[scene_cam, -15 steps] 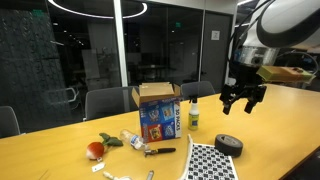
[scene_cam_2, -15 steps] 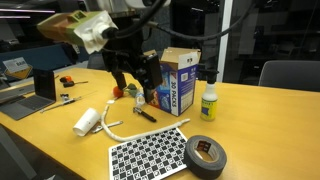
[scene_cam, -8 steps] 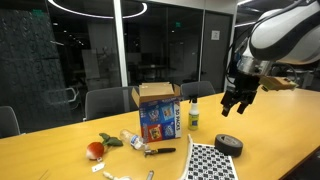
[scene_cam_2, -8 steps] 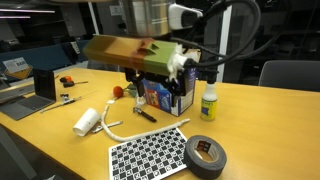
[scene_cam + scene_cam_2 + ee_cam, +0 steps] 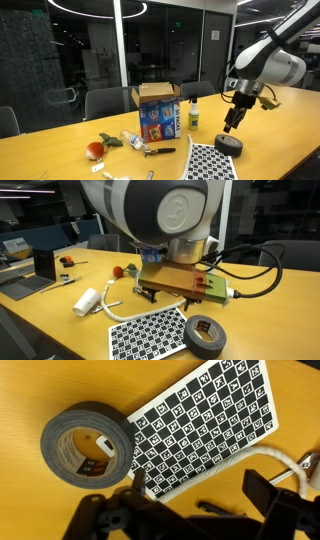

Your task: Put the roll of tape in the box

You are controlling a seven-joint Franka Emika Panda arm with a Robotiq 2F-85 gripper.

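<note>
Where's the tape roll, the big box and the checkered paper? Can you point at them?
roll of tape (image 5: 88, 411), wrist view, on the black band of its ring.
box (image 5: 158, 120), in an exterior view, on its blue printed front.
checkered sheet (image 5: 200, 425), wrist view, on its middle.

Print on the box (image 5: 159, 113) is partly readable.

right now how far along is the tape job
Nothing is finished: the roll of tape lies flat on the table beside the checkered sheet. In hand: the gripper hangs above the table by it, fingers open and empty. Left: grasp it, carry it to the box, drop it in.
</note>
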